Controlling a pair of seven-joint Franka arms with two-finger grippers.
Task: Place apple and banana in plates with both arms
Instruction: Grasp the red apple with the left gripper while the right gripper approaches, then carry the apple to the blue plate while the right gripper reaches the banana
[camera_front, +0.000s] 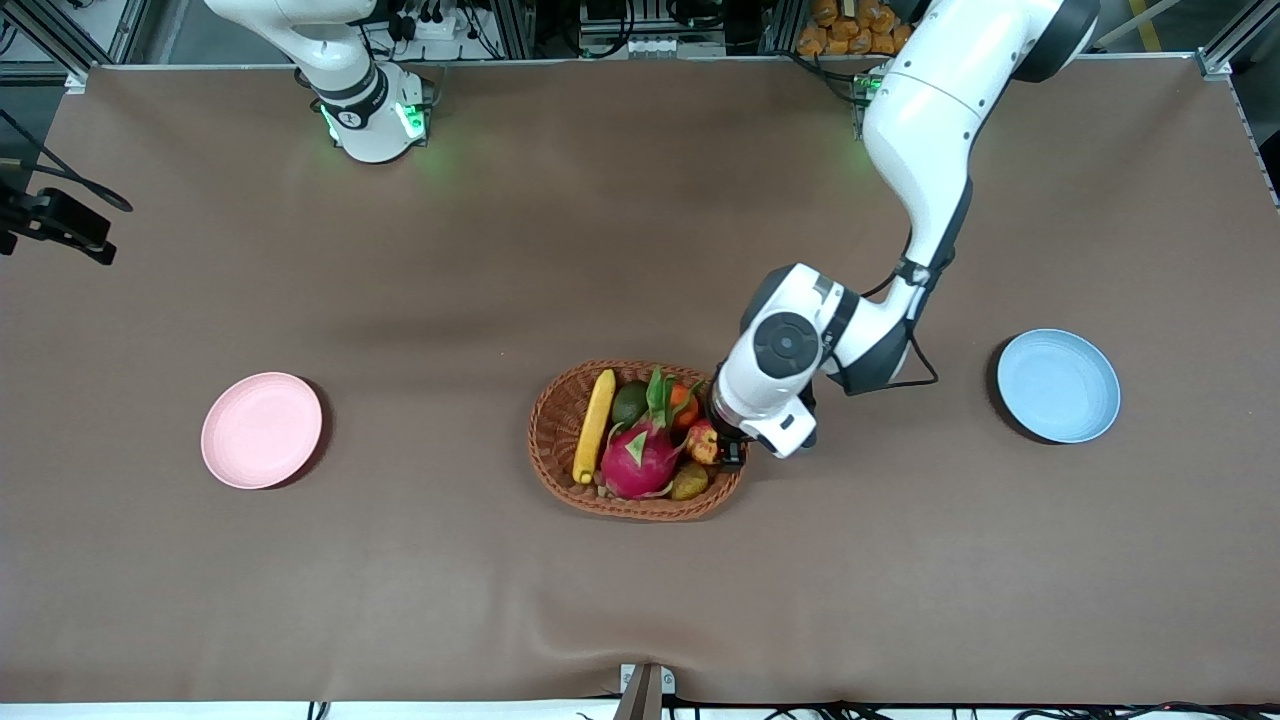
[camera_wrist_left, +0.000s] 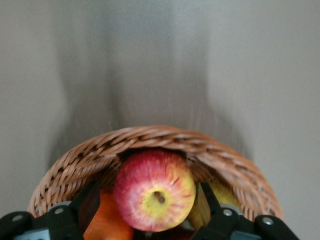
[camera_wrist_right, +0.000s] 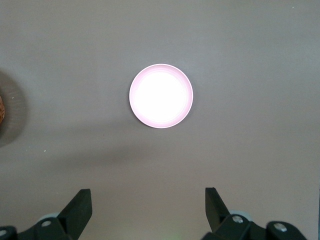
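The red-and-yellow apple (camera_front: 702, 441) (camera_wrist_left: 154, 189) lies in the wicker basket (camera_front: 548, 440) at its end toward the left arm. My left gripper (camera_front: 728, 450) (camera_wrist_left: 150, 192) is down in the basket and open, one finger on each side of the apple with a narrow gap at both. The yellow banana (camera_front: 594, 425) lies along the basket's other end. The pink plate (camera_front: 262, 430) (camera_wrist_right: 161, 96) and the blue plate (camera_front: 1058, 385) hold nothing. My right gripper (camera_wrist_right: 148, 200) hangs open high over the table by the pink plate; the front view shows it at its left edge.
A magenta dragon fruit (camera_front: 638, 455), an orange fruit (camera_front: 683, 400) (camera_wrist_left: 102, 225) and a green fruit (camera_front: 628, 400) crowd the basket around the apple. The woven rim (camera_wrist_left: 150, 135) rises just past the apple. Brown cloth covers the table.
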